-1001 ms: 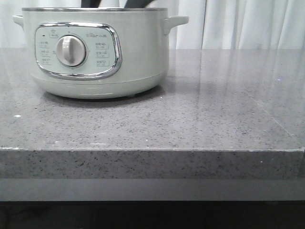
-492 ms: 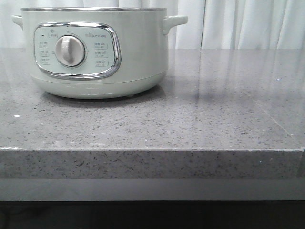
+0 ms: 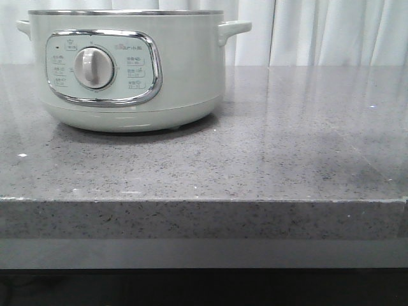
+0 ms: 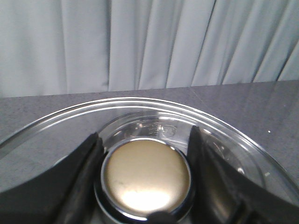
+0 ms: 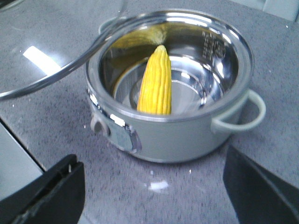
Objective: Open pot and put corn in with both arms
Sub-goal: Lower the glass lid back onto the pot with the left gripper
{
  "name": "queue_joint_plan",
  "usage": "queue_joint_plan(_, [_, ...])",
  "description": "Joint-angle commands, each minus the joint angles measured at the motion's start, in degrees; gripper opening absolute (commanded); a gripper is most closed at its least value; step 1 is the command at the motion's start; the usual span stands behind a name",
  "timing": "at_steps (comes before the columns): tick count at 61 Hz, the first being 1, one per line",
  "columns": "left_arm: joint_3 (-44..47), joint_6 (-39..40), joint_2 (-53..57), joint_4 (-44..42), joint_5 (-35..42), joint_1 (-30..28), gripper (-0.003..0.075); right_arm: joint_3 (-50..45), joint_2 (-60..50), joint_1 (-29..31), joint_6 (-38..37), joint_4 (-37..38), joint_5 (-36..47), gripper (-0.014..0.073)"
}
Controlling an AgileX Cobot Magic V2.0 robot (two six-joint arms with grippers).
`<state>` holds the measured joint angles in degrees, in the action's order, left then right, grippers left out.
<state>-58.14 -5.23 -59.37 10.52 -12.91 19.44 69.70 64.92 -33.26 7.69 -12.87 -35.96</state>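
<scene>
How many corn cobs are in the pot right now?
1. A single corn leans upright inside the open pot, tip toward the far wall. The yellow above it looks like a reflection on the steel. The near wall hides part of the floor.

— Where does the pot [image 3: 127,70] sit?
— On the bench [image 3: 268,159], toward its far left, well back from the front edge.
— And the corn [image 5: 156,84]?
— Inside the pot, leaning against the inner wall.
— The lid [image 4: 140,121]?
— Off the pot, held up beside it, over the bench.
</scene>
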Motion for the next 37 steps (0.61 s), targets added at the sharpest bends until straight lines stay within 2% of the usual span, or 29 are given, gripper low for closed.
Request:
queue_joint_plan(1, [-5.4,0.0,-3.6,0.6,10.0,2.0,0.0165,-3.2,-5.8,-0.1,0.7,-0.8,5.2,0.0617])
queue_joint_plan(20, [-17.2,0.0,-18.2,0.6,9.9,3.6,0.0165,-13.2,-16.0,-0.1,0.7,-0.8,5.1,0.0617])
queue_joint_plan(37, [-23.2,0.0,-26.2,-4.1,9.9,6.5,0.0165,-15.9,-20.1,-0.1,0.7,-0.7,5.1,0.0617])
